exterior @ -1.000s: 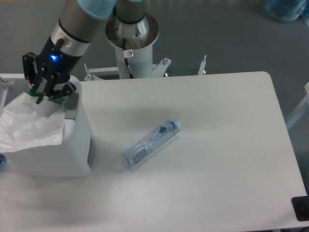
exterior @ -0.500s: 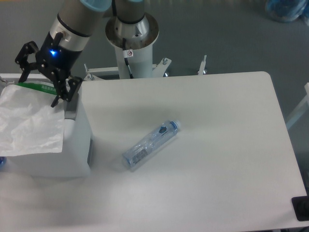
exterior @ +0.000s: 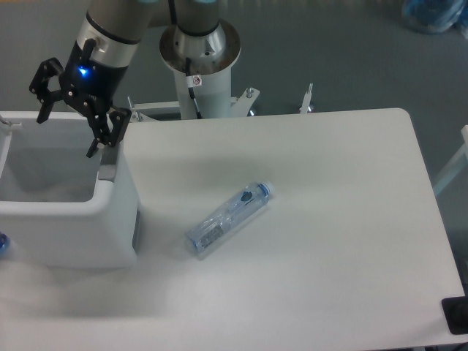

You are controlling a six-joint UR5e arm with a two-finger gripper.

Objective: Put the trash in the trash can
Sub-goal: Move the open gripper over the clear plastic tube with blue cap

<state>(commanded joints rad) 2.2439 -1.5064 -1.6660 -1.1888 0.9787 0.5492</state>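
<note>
My gripper [exterior: 73, 115] is open and empty, with its black fingers spread above the back rim of the white trash can [exterior: 110, 219] at the table's left. The whitish plastic bag does not show clearly; only a pale blur lies low inside the can. The clear plastic bottle [exterior: 229, 216] with a blue cap and label lies on its side on the white table, to the right of the can and well apart from my gripper.
The arm's grey pedestal [exterior: 199, 55] stands behind the table's far edge. A small blue thing [exterior: 3, 244] shows at the left frame edge beside the can. A black object [exterior: 456, 314] sits at the table's front right corner.
The gripper opened and let go of the bag. The bag, draped over the can's top before, has dropped out of sight into the can. The gripper has risen slightly.
</note>
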